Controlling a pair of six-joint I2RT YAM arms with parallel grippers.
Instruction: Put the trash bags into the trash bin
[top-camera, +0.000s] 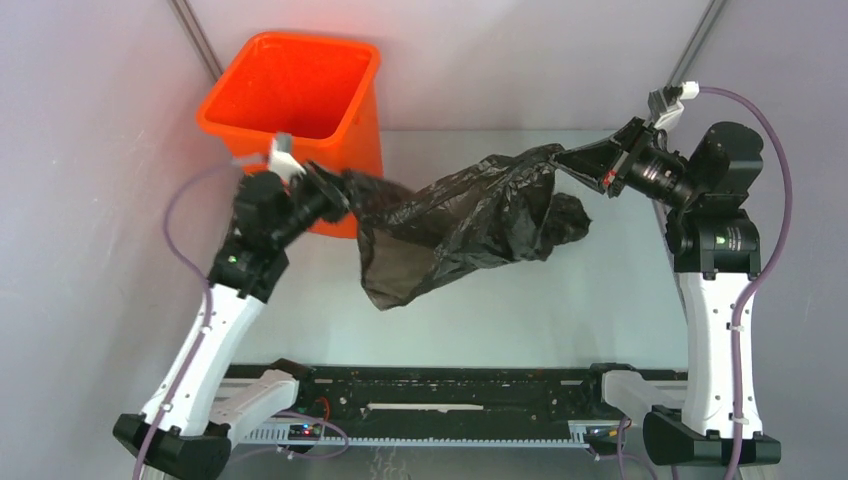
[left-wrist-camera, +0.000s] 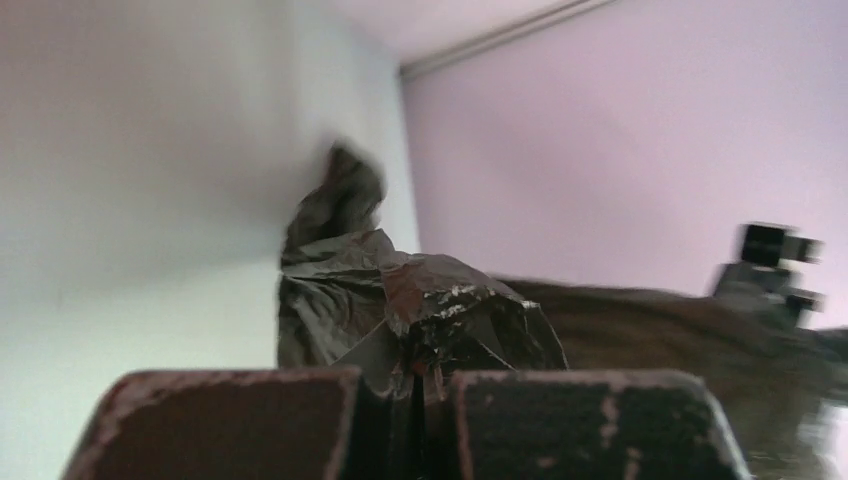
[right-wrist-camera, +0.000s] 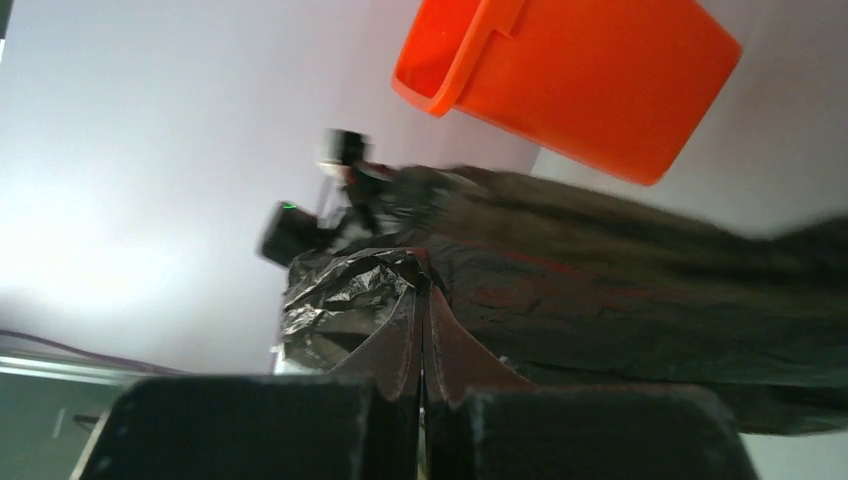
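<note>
The black crinkly trash bag (top-camera: 460, 222) hangs stretched between my two grippers above the table, sagging in the middle. My left gripper (top-camera: 335, 190) is shut on its left end, just in front of the orange trash bin (top-camera: 290, 85), which stands upright at the back left. My right gripper (top-camera: 575, 158) is shut on the bag's right end at the back right. In the left wrist view the bag (left-wrist-camera: 420, 300) bunches between the shut fingers (left-wrist-camera: 210, 425). In the right wrist view the bag (right-wrist-camera: 600, 290) runs toward the bin (right-wrist-camera: 590, 70) and the left arm.
The pale table (top-camera: 560, 320) lies under the bag. Grey walls close in at the back and both sides. A black rail (top-camera: 440, 395) with the arm bases runs along the near edge.
</note>
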